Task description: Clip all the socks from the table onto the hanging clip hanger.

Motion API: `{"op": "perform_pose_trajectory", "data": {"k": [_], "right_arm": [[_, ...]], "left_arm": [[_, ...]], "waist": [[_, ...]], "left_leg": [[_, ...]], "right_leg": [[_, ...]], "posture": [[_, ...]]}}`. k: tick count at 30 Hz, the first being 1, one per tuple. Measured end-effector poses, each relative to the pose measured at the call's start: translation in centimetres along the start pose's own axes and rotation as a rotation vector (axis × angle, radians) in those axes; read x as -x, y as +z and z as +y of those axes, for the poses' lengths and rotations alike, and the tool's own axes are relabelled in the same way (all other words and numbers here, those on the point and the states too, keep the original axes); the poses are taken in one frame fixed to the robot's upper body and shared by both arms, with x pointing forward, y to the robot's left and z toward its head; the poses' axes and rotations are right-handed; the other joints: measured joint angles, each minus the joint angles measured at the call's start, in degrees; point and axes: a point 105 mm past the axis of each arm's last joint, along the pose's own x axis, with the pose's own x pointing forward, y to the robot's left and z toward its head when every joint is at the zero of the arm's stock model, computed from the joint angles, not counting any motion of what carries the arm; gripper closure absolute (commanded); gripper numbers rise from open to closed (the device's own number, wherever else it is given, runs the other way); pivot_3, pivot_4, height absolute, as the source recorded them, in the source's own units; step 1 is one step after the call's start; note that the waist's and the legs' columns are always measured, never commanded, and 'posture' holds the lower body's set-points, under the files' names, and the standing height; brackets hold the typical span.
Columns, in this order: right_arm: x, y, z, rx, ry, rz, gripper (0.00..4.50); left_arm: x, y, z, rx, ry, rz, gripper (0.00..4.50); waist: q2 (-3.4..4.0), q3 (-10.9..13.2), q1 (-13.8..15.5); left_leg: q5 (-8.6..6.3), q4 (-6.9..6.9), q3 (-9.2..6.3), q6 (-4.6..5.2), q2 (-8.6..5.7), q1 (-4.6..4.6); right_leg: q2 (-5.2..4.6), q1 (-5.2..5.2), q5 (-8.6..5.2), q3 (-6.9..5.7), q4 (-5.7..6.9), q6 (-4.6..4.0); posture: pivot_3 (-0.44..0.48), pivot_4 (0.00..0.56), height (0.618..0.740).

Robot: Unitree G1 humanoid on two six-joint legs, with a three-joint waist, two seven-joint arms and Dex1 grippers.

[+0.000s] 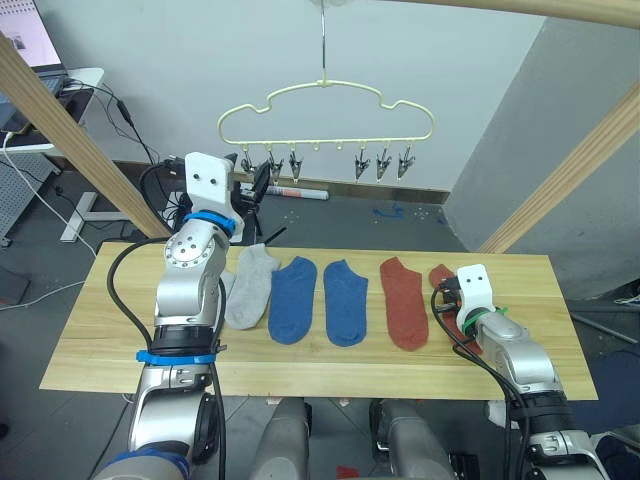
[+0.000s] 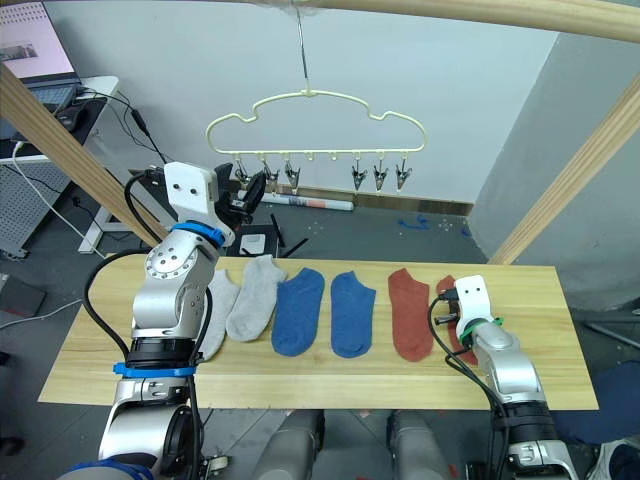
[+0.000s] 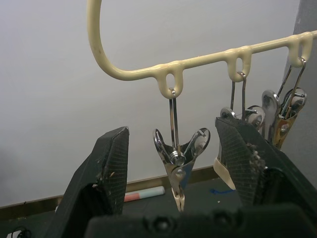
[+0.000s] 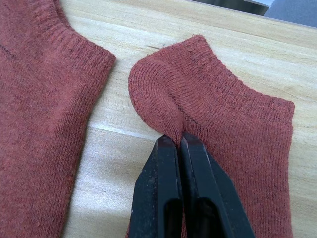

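Observation:
The pale yellow clip hanger hangs by its hook above the far side of the table, and all its metal clips are bare. My left gripper is raised and open, its fingers flanking the end clip without touching it. On the table lie, in a row, two grey socks, two blue socks and a flat rust red sock. My right gripper is shut on a pinched fold of the second rust red sock, which rests on the wood at the right end.
Slanting wooden beams frame the scene on both sides, and a wooden rail runs across the top. A desk with a laptop stands at the back left. Cables and a white tube lie on the floor behind the table.

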Motion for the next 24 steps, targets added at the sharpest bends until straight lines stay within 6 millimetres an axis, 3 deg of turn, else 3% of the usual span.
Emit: {"op": "perform_pose_trajectory", "data": {"k": [5, 12, 17, 24], "right_arm": [[0.02, 0.01, 0.00, -0.003, -0.001, 0.002, 4.50], [0.07, 0.07, 0.11, -0.033, 0.001, 0.004, 4.50], [0.16, 0.27, 0.24, -0.035, 0.005, 0.002, 4.50], [0.29, 0.44, 0.33, -0.028, 0.014, -0.005, 4.50]], "left_arm": [[0.00, 0.04, -0.01, -0.001, 0.000, -0.003, 1.47], [-0.06, 0.17, -0.12, 0.002, -0.010, -0.007, 3.46], [-0.11, 0.27, -0.14, 0.003, -0.011, -0.011, 4.36], [-0.12, 0.15, -0.21, 0.013, -0.017, -0.002, 4.49]], "waist": [[0.00, 0.00, 0.00], [0.00, 0.00, 0.00], [0.01, 0.01, -0.01], [0.01, 0.01, -0.01]], "left_leg": [[0.00, 0.00, 0.00, 0.00, 0.00, 0.00], [0.00, 0.00, 0.00, 0.00, 0.00, 0.00], [0.00, 0.00, 0.00, 0.00, 0.00, -0.01], [0.00, 0.00, 0.00, 0.00, 0.00, -0.01]], "right_leg": [[0.00, 0.00, 0.00, 0.00, 0.00, 0.00], [0.00, 0.00, 0.00, 0.00, 0.00, 0.00], [0.00, -0.01, 0.00, 0.00, 0.00, 0.00], [0.00, -0.01, 0.00, 0.00, 0.00, 0.00]], "posture": [[0.173, 0.301, 0.740], [0.173, 0.300, 0.740], [0.174, 0.303, 0.740], [0.179, 0.301, 0.740]]}}
